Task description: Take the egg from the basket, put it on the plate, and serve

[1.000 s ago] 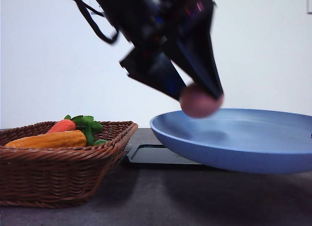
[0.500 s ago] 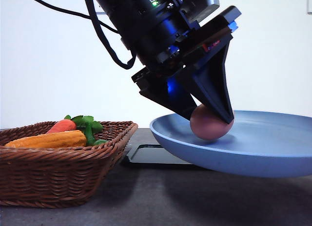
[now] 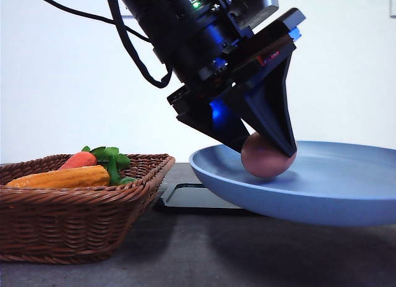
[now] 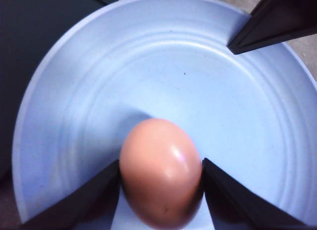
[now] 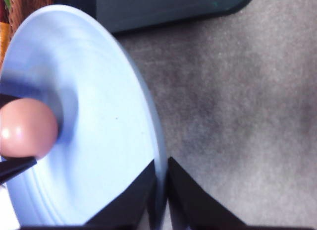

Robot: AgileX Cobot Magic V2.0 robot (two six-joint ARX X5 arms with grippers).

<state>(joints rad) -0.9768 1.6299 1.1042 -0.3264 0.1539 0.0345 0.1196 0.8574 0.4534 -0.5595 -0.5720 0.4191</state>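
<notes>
The pinkish-brown egg (image 3: pixel 267 156) (image 4: pixel 161 170) rests on the inner surface of the light-blue plate (image 3: pixel 334 188) (image 4: pixel 233 106), near its left side in the front view. My left gripper (image 3: pixel 266 148) (image 4: pixel 161 165) is shut on the egg, one black finger on each side. The plate hangs a little above the table, tilted slightly. My right gripper (image 5: pixel 161 163) is shut on the plate's rim (image 5: pixel 153 141), and the egg (image 5: pixel 27 128) shows at the far side of the plate. The woven basket (image 3: pixel 74 219) stands at the left.
In the basket lie an orange carrot (image 3: pixel 78 159) with green leaves and a yellow-orange corn cob (image 3: pixel 62 177). A flat black tray (image 3: pixel 192 197) (image 5: pixel 163 7) sits on the grey table behind the basket, under the plate's left edge.
One second ago the egg hung just above the plate's rim. My left gripper has since lowered it onto the plate. Over the last half second almost nothing moved.
</notes>
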